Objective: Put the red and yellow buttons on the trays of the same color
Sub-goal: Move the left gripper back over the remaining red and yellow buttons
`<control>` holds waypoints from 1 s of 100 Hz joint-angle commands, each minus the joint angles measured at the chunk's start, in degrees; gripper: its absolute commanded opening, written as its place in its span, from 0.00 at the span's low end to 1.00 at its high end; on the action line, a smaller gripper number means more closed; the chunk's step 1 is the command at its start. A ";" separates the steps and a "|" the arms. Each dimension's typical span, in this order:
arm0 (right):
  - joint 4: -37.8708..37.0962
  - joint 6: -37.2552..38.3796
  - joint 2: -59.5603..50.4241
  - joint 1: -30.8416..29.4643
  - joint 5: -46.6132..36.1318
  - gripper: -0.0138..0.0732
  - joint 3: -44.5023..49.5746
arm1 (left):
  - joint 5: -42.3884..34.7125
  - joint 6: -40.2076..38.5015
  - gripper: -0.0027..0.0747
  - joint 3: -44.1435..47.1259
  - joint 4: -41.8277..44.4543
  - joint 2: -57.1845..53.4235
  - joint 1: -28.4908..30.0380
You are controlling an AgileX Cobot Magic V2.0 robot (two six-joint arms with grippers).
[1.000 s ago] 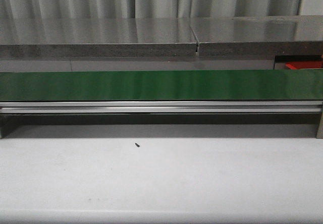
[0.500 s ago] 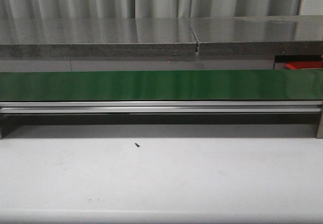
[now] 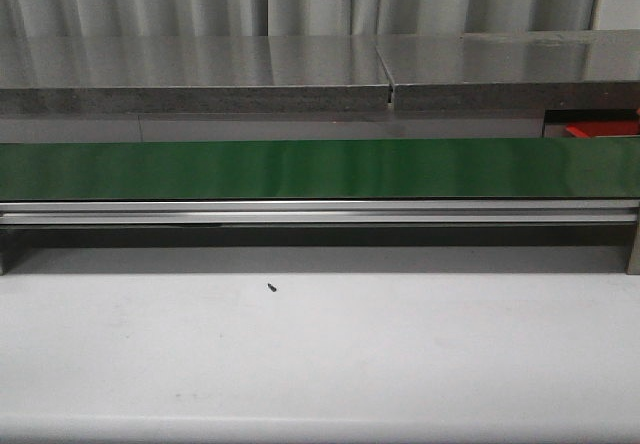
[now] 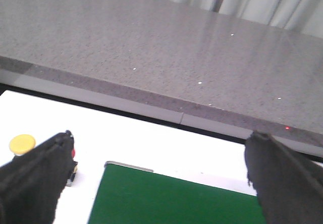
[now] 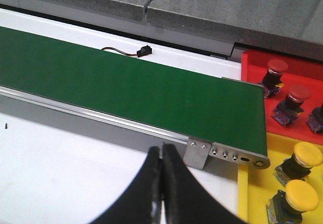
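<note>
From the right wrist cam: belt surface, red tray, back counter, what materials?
Green belt: looks like smooth matte PVC or rubber sheet, uniform colour, faint sheen; silver side rail looks like brushed aluminium. Red tray: likely moulded plastic, glossy flat colour. Back counter: speckled grey, polished, stone or composite; cannot tell which.

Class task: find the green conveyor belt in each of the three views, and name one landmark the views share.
Front view: the flat green conveyor belt spans the full width, mid-height.
Left wrist view: its end shows at the lower edge, between the jaws.
Right wrist view: it runs diagonally from upper left to right.
Shared landmark: the grey speckled stone counter behind it.
</note>
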 commanded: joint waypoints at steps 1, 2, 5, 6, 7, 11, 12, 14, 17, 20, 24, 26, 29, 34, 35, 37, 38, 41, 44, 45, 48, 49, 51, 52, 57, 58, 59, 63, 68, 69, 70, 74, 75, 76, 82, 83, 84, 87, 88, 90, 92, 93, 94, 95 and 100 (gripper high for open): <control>0.70 -0.51 0.11 0.06 -3.32 0.08 -1.47 | 2.51 -0.78 0.89 -6.72 -1.26 5.15 3.90; 0.70 -0.51 0.11 0.06 -3.32 0.08 -1.47 | 2.87 -0.78 0.89 -7.13 -1.26 5.70 4.17; 0.70 -0.51 0.11 0.06 -3.32 0.08 -1.47 | 3.55 -0.78 0.89 -9.13 -1.26 8.42 5.40; 0.70 -0.51 0.11 0.06 -3.32 0.08 -1.47 | 3.74 -0.78 0.89 -9.51 -1.26 8.97 5.61; 0.70 -0.51 0.11 0.06 -3.32 0.08 -1.47 | 4.11 -0.78 0.89 -9.88 -1.26 10.05 6.01; 0.70 -0.51 0.11 0.06 -3.32 0.08 -1.47 | 5.39 -0.78 0.89 -12.12 -1.26 12.67 6.90; 0.70 -0.51 0.11 0.06 -3.32 0.08 -1.47 | 5.62 -0.78 0.89 -12.84 -1.26 13.69 7.19; 0.70 -0.51 0.11 0.06 -3.32 0.08 -1.47 | 6.36 -0.78 0.89 -13.57 -1.26 15.19 7.52; 0.70 -0.51 0.11 0.06 -3.32 0.08 -1.47 | 7.43 -0.78 0.89 -15.34 -1.16 17.15 7.81; 0.70 -0.51 0.11 0.06 -3.32 0.08 -1.47 | 8.48 -0.78 0.89 -16.66 -1.07 19.05 8.05; 0.70 -0.51 0.11 0.06 -3.32 0.08 -1.47 | 9.87 -0.78 0.89 -18.63 -0.61 21.74 8.19; 0.70 -0.51 0.11 0.06 -3.32 0.08 -1.47 | 10.57 -0.78 0.89 -19.56 -0.36 23.06 8.29; 0.70 -0.51 0.11 0.06 -3.32 0.08 -1.47 | 11.56 -0.78 0.89 -20.79 -0.28 24.75 8.28; 0.70 -0.51 0.11 0.06 -3.32 0.08 -1.47 | 12.87 -0.89 0.89 -22.73 -0.25 27.46 8.28; 0.70 -0.51 0.11 0.06 -3.32 0.08 -1.47 | 13.14 -0.89 0.89 -22.97 -0.25 27.84 8.28; 0.70 -0.51 0.11 0.06 -3.32 0.08 -1.47 | 13.47 -1.04 0.89 -23.70 -0.25 28.91 8.28; 0.70 -0.51 0.11 0.06 -3.32 0.08 -1.47 | 13.48 -1.14 0.89 -24.18 -0.09 29.59 8.28; 0.70 -0.51 0.11 0.06 -3.32 0.08 -1.47 | 13.76 -2.20 0.89 -25.12 0.67 30.92 8.28; 0.70 -0.51 0.11 0.06 -3.32 0.08 -1.47 | 13.76 -3.17 0.89 -25.99 1.75 32.19 8.28; 0.70 -0.51 0.11 0.06 -3.32 0.08 -1.47 | 13.76 -3.45 0.89 -26.40 2.10 32.82 8.28; 0.70 -0.51 0.11 0.06 -3.32 0.08 -1.47 | 13.64 -4.55 0.89 -27.19 3.85 33.97 8.28; 0.70 -0.51 0.11 0.06 -3.32 0.08 -1.47 | 13.64 -4.82 0.89 -27.38 4.23 34.25 8.28; 0.70 -0.51 0.11 0.06 -3.32 0.08 -1.47 | 13.64 -5.56 0.89 -27.98 5.33 35.10 8.28; 0.70 -0.51 0.11 0.06 -3.32 0.08 -1.47 | 13.64 -5.73 0.89 -28.36 5.68 35.66 8.28; 0.70 -0.51 0.11 0.06 -3.32 0.08 -1.47 | 14.11 -6.90 0.89 -29.66 8.23 37.54 8.28; 0.70 -0.51 0.11 0.06 -3.32 0.08 -1.47 | 14.34 -7.20 0.89 -29.82 8.48 37.80 8.28; 0.70 -0.51 0.11 0.06 -3.32 0.08 -1.47 | 14.46 -7.33 0.89 -30.12 8.74 38.28 8.28; 0.70 -0.51 0.11 0.06 -3.32 0.08 -1.47 | 15.12 -8.10 0.89 -30.80 9.78 39.37 8.28; 0.70 -0.51 0.11 0.06 -3.32 0.08 -1.47 | 15.74 -8.21 0.89 -31.41 10.01 40.94 8.28; 0.70 -0.51 0.11 0.06 -3.32 0.08 -1.47 | 15.74 -8.21 0.89 -31.40 10.01 41.07 8.28; 0.70 -0.51 0.11 0.06 -3.32 0.08 -1.47 | 15.82 -8.21 0.89 -31.52 10.01 41.19 8.28; 0.70 -0.51 0.11 0.06 -3.32 0.08 -1.47 | 15.82 -8.21 0.89 -31.64 10.01 42.10 8.28; 0.70 -0.51 0.11 0.06 -3.32 0.08 -1.47 | 15.82 -8.21 0.89 -31.63 10.13 42.34 8.28; 0.70 -0.51 0.11 0.06 -3.32 0.08 -1.47 | 15.82 -8.21 0.89 -31.63 10.14 42.48 8.28; 0.70 -0.51 0.11 0.06 -3.32 0.08 -1.47 | 15.69 -8.21 0.89 -31.84 10.14 43.59 8.28; 0.70 -0.51 0.11 0.06 -3.32 0.08 -1.47 | 15.69 -8.21 0.89 -31.84 10.14 43.71 8.28; 0.70 -0.51 0.11 0.06 -3.32 0.08 -1.47 | 15.46 -8.21 0.89 -31.84 10.14 43.81 8.28; 0.70 -0.51 0.11 0.06 -3.32 0.08 -1.47 | 15.23 -8.21 0.89 -31.84 10.24 44.28 8.28; 0.70 -0.51 0.11 0.06 -3.32 0.08 -1.47 | 15.04 -8.21 0.89 -31.84 10.24 44.40 8.28; 0.70 -0.51 0.11 0.06 -3.32 0.08 -1.47 | 14.92 -8.21 0.89 -31.84 10.24 44.71 8.28; 0.70 -0.51 0.11 0.06 -3.32 0.08 -1.47 | 14.75 -8.21 0.89 -31.87 10.24 45.01 8.28; 0.70 -0.51 0.11 0.06 -3.32 0.08 -1.47 | 14.60 -8.21 0.89 -31.87 10.24 45.04 8.28; 0.70 -0.51 0.11 0.06 -3.32 0.08 -1.47 | 14.58 -8.21 0.89 -31.99 10.24 45.33 8.28; 0.70 -0.51 0.11 0.06 -3.32 0.08 -1.47 | 14.49 -8.21 0.89 -31.99 10.24 45.47 8.28; 0.70 -0.51 0.11 0.06 -3.32 0.08 -1.47 | 14.08 -8.21 0.89 -32.26 10.24 46.24 8.28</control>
